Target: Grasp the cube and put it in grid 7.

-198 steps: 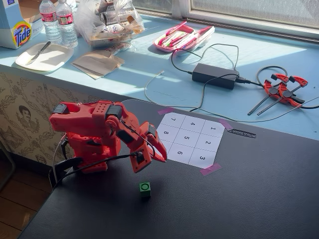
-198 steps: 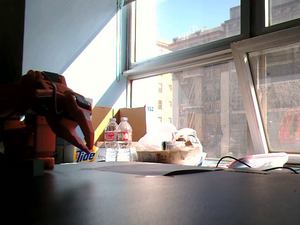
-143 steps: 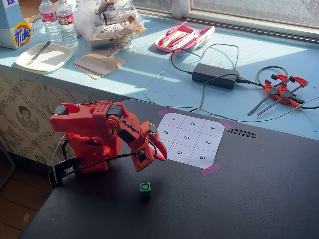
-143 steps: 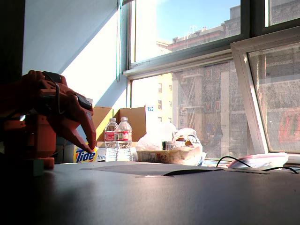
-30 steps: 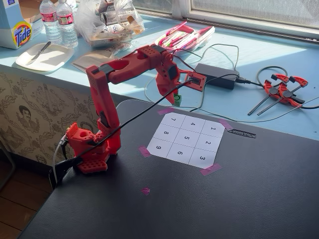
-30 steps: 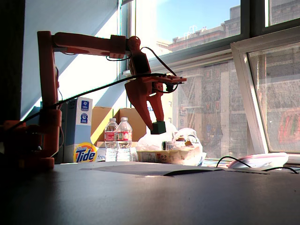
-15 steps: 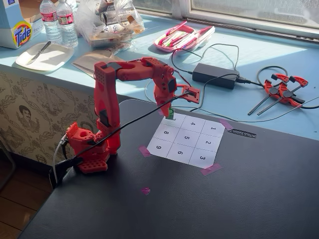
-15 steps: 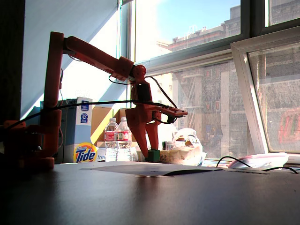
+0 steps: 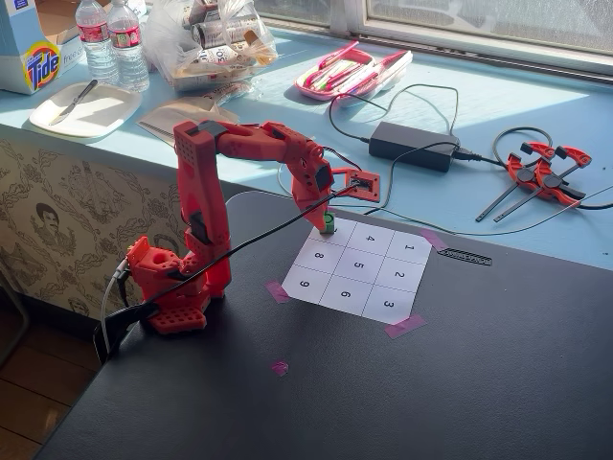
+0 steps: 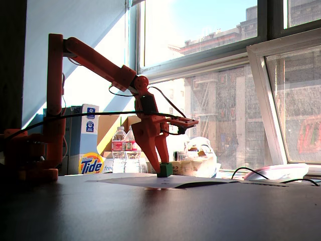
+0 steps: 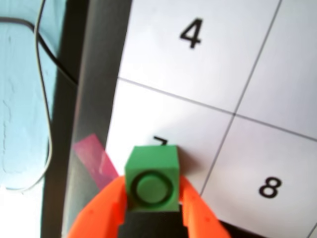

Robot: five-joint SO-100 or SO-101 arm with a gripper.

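Observation:
The green cube (image 11: pixel 151 178), with a dark ring on its face, sits between the orange fingers (image 11: pixel 101 208) of my gripper (image 11: pixel 151 186), which is shut on it. In the wrist view it covers most of the numeral in grid 7 (image 11: pixel 163 124), the corner square of the white numbered sheet. In both fixed views the cube (image 9: pixel 328 226) (image 10: pixel 165 169) is down at the sheet's far left corner, at or just above the paper. The red arm (image 9: pixel 249 144) reaches over from its base at the table's left.
Squares 4 (image 11: pixel 190 34) and 8 (image 11: pixel 270 188) border the corner square. Pink tape (image 11: pixel 94 158) holds the sheet's corner, and a pink scrap (image 9: pixel 280 366) lies on the black table. A power brick (image 9: pixel 414 146), cables and red clamps (image 9: pixel 546 172) lie on the blue sill behind.
Since 6.6 s ago the gripper took the cube off the black table and carried it over the sheet. Over the last second it lowered the cube onto the corner square.

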